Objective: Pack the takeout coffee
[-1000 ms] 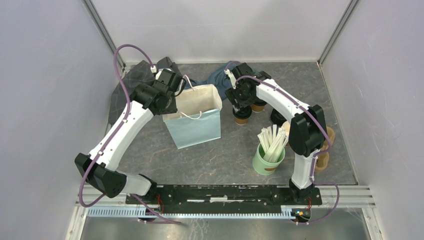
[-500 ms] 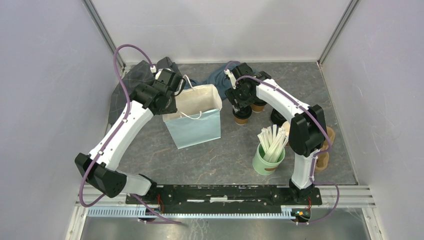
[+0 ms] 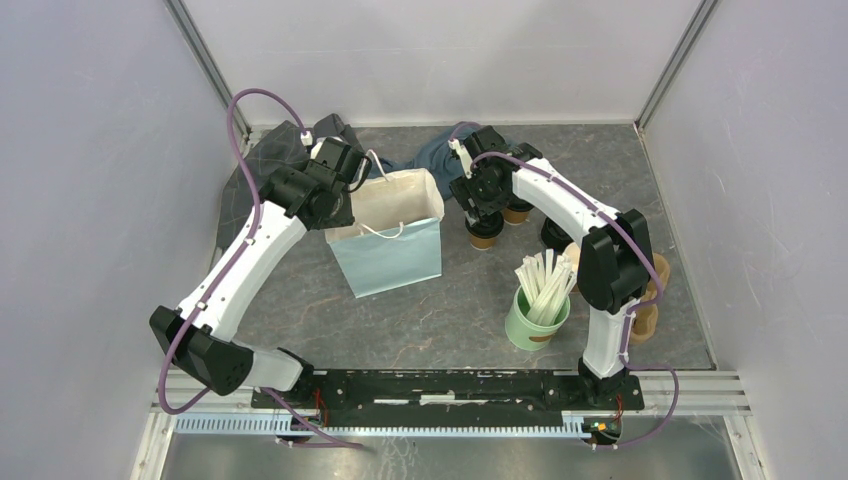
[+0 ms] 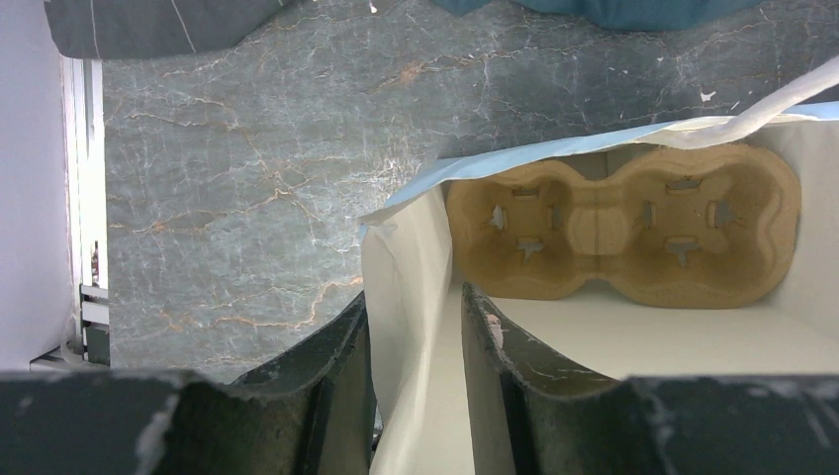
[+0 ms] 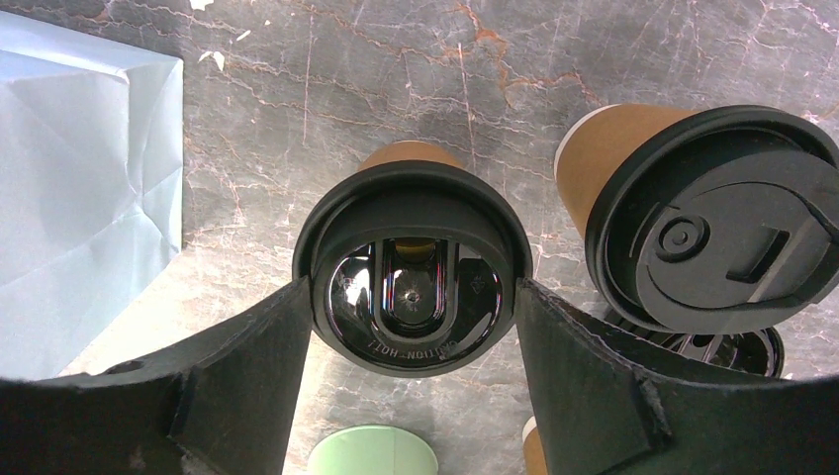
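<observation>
The left arm reaches toward the far-left corner, its left gripper (image 4: pixel 416 381) straddling the left wall of the blue paper bag (image 3: pixel 388 255). A pulp cup carrier (image 4: pixel 621 237) lies inside. The right arm bends toward the far edge; the right gripper (image 5: pixel 409 327) clasps a lidded coffee cup (image 5: pixel 409 287), lid reading "CAUTION HOT". The second coffee cup (image 5: pixel 712 218) stands just beside.

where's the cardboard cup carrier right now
The cardboard cup carrier lies at the bottom of the pale blue paper bag, seen in the left wrist view; the left gripper straddles the bag's wall.
</observation>
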Controlling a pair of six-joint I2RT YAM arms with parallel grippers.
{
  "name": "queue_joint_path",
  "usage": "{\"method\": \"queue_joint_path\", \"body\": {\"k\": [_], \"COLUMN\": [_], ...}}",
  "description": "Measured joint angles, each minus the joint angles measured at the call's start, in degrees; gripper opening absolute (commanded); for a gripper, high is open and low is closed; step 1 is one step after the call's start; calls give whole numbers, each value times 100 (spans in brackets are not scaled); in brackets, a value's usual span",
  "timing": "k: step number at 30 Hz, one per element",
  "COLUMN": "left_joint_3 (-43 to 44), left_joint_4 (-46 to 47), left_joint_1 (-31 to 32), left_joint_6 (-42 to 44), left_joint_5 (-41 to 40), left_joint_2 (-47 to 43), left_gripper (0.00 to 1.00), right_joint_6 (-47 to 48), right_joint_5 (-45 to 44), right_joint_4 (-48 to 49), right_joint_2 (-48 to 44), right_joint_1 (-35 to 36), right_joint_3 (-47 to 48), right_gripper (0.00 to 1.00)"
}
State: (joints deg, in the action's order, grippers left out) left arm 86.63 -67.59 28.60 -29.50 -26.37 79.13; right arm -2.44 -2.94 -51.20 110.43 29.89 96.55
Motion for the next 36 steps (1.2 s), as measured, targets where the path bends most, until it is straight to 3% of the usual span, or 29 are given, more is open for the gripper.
{"method": "queue_joint_path", "body": {"k": [6, 12, 21, 26, 31, 36], "left_joint_3": [0, 0, 17, 286, 435, 426], "left_joint_4": [0, 0, -17, -195, -256, -208], "left_joint_1": [-2, -4, -15, -79, -352, -645], "left_joint_6": [0, 0, -4, -122, -374, -520], "left_joint_5": [2, 0, 66, 127, 358, 732], "left_joint_2": [0, 0, -2, -13, -179, -302], "left_gripper": [42, 44, 61, 74, 72, 61], "right_joint_6": [13, 28, 26, -9, -68, -85], "right_joint_5": [13, 37, 31, 37, -68, -243], "right_joint_4": [50, 59, 44, 83, 354, 774], "right_joint_2": [0, 0, -24, -315, -1268, -2492], "right_joint_1": [-2, -2, -4, -7, -4, -7], "right_joint_3": [-48, -57, -57, -94, -411, -741], "right_gripper": [79, 69, 58, 42, 29, 25]}}
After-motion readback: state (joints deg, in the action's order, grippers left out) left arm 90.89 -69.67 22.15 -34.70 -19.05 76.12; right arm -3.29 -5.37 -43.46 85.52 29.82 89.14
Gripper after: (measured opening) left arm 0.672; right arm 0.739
